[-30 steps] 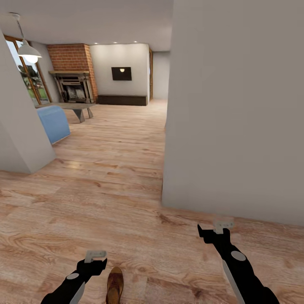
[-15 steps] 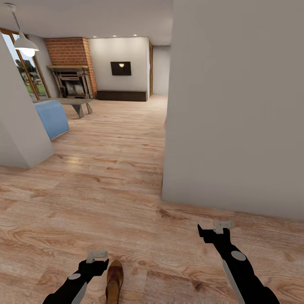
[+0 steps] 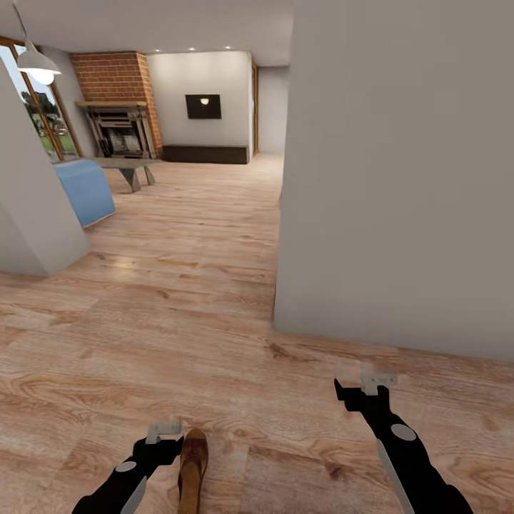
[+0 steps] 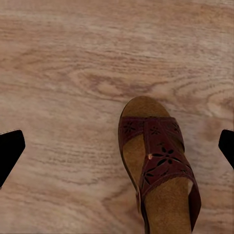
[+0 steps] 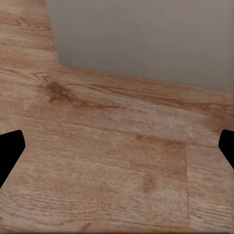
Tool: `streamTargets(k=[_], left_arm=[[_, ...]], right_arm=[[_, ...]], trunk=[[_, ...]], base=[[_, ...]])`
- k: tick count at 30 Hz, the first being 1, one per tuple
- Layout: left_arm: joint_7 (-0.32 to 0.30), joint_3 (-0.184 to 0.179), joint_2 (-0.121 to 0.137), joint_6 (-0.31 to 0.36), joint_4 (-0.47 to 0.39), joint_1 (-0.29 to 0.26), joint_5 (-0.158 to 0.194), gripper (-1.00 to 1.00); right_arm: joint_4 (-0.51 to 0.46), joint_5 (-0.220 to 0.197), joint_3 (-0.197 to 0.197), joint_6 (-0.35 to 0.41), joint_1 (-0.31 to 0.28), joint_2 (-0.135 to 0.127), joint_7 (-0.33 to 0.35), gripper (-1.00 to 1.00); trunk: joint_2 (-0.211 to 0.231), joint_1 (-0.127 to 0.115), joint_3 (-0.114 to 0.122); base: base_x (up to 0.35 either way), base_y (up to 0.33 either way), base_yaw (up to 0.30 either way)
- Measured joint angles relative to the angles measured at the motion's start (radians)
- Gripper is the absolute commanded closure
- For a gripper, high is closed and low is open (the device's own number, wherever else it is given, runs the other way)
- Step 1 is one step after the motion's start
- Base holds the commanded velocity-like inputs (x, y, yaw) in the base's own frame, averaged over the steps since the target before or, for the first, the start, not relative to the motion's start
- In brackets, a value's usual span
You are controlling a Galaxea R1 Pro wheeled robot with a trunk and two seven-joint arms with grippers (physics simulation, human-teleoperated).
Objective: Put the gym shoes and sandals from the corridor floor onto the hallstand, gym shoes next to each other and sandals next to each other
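Far to the left stands a blue chair (image 3: pixel 84 189), with a brick fireplace (image 3: pixel 120 107) behind it. Low down, the left claw (image 3: pixel 163 432) hangs over the wood floor (image 3: pixel 178 314) with its fingers spread wide — holding nothing. Just beside it lies one brown sandal (image 3: pixel 191 467), flat on the floor, toe pointing away from the robot. A big grey wall (image 3: pixel 400 178) rises on the right. Near its foot the right claw (image 3: pixel 377 380) hangs spread too — empty, above bare planks.
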Motion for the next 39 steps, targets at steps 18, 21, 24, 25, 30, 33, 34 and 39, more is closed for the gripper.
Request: streamTargets(k=[18, 21, 24, 25, 30, 33, 34, 39], left_arm=[[0.0, 0.0, 0.0, 0.0, -0.002, -0.001, 0.0, -1.0], [0.0, 0.0, 0.0, 0.0, -0.002, 0.0, 0.0, -1.0], [-0.003, 0.0, 0.0, -0.001, 0.002, 0.0, 0.0, -1.0], [-0.004, 0.0, 0.0, -0.001, 0.003, 0.0, 0.0, -1.0], [-0.012, -0.002, -0.003, -0.012, 0.005, 0.003, 0.0, -1.0], [-0.013, -0.002, -0.006, -0.014, 0.006, 0.004, -0.001, -1.0], [-0.014, -0.003, -0.009, -0.017, 0.006, 0.005, -0.001, -1.0], [-0.016, -0.005, -0.016, -0.026, 0.007, 0.007, -0.001, -1.0]], right_arm=[[-0.001, 0.0, -0.001, 0.005, 0.0, 0.001, 0.0, -1.0], [-0.001, 0.0, -0.001, 0.005, 0.0, 0.001, 0.0, -1.0], [-0.001, 0.0, -0.001, 0.005, 0.0, 0.001, 0.0, -1.0], [-0.001, 0.0, -0.001, 0.005, 0.0, 0.001, 0.0, -1.0], [-0.001, 0.0, -0.001, 0.005, 0.0, 0.001, 0.0, -1.0], [-0.001, 0.0, -0.001, 0.005, 0.0, 0.001, 0.0, -1.0], [-0.001, 0.0, -0.001, 0.005, 0.0, 0.001, 0.0, -1.0], [-0.002, 0.0, -0.001, 0.005, 0.0, 0.002, 0.0, -1.0]], trunk=[[-0.045, 0.029, -0.094], [-0.046, 0.03, -0.11], [-0.046, 0.031, -0.127], [-0.047, 0.032, -0.132], [-0.047, 0.032, -0.144], [-0.047, 0.032, -0.149], [-0.047, 0.032, -0.15], [-0.047, 0.032, -0.152]], base=[[0.0, 0.0, 0.0], [0.0, 0.0, 0.0], [0.0, 0.0, 0.0], [0.0, 0.0, 0.0], [0.0, 0.0, 0.0], [0.0, 0.0, 0.0], [0.0, 0.0, 0.0], [0.0, 0.0, 0.0]])
